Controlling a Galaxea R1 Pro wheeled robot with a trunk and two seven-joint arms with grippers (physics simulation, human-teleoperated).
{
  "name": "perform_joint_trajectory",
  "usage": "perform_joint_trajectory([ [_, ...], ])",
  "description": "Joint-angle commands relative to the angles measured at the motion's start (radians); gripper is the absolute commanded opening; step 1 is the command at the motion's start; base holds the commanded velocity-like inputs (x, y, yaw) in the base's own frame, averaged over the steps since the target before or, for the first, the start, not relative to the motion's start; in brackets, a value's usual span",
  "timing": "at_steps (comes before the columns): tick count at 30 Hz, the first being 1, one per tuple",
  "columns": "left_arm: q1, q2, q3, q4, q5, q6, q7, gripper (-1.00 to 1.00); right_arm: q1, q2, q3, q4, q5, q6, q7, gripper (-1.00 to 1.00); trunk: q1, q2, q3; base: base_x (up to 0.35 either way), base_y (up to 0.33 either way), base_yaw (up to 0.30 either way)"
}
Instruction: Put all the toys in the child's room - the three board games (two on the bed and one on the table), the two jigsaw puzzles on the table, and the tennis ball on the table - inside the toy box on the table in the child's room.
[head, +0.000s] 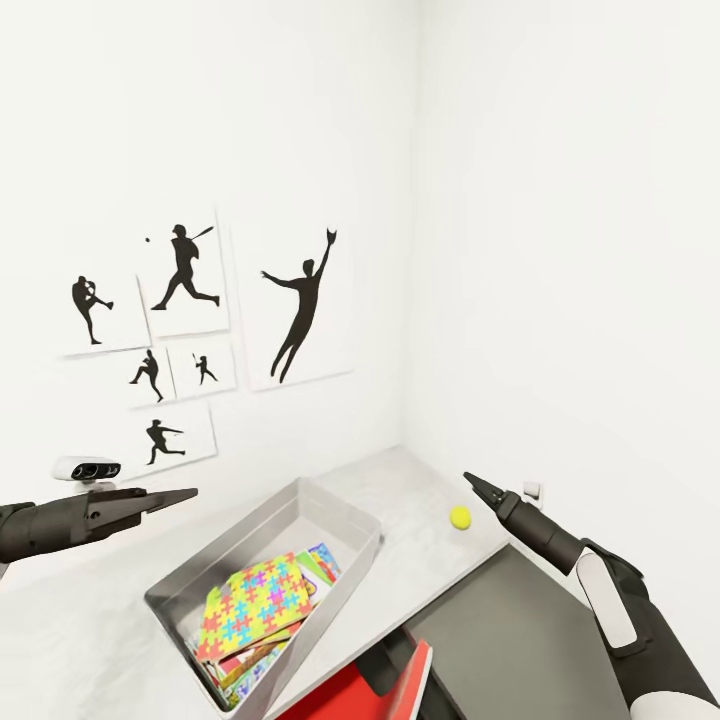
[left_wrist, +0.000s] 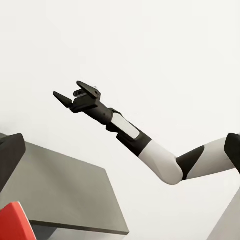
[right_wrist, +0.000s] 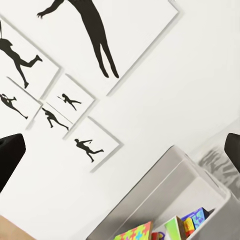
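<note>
Looks mostly done: the toy box (head: 330, 515) on the table (head: 420, 480) already holds a jigsaw puzzle (head: 255, 600) on top of other flat boxes, which I can't count. The tennis ball (head: 460, 517) is what's left, sitting near the table's far right edge. Right gripper (left_wrist: 75, 93) is spread wide and empty; left gripper (head: 180, 496) is also wide open, holding nothing.

Your right arm (left_wrist: 150, 150) has glossy white shells between black joints; behind its black tapered fingers (left_wrist: 62, 97) sits a white oval panel.
</note>
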Motion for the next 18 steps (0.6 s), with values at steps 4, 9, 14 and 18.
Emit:
perform_joint_trajectory([
  [4, 0.000, 0.000, -0.001, 0.000, 0.000, 0.011, -0.004, 1.00, 0.000, 0.000, -0.001, 0.001, -0.005, 0.007, 0.001, 1.00, 0.000, -0.001, 0.000, 0.065, -0.005, 0.001],
  [9, 0.000, 0.000, -0.001, 0.000, 0.000, 0.010, -0.004, 1.00, 0.000, 0.000, -0.001, 0.000, -0.005, 0.007, 0.001, 1.00, 0.000, -0.001, 0.000, 0.014, -0.001, 0.000],
  [14, 0.000, 0.000, -0.001, 0.000, 0.000, 0.011, -0.004, 1.00, 0.000, 0.000, -0.001, 0.000, -0.005, 0.007, 0.001, 1.00, 0.000, -0.001, 0.000, 0.018, 0.000, 0.000],
  [18, 0.000, 0.000, -0.002, 0.000, 0.000, 0.011, -0.004, 1.00, 0.000, 0.000, -0.001, 0.000, -0.005, 0.007, 0.001, 1.00, 0.000, -0.001, 0.000, 0.062, 0.000, 0.000],
])
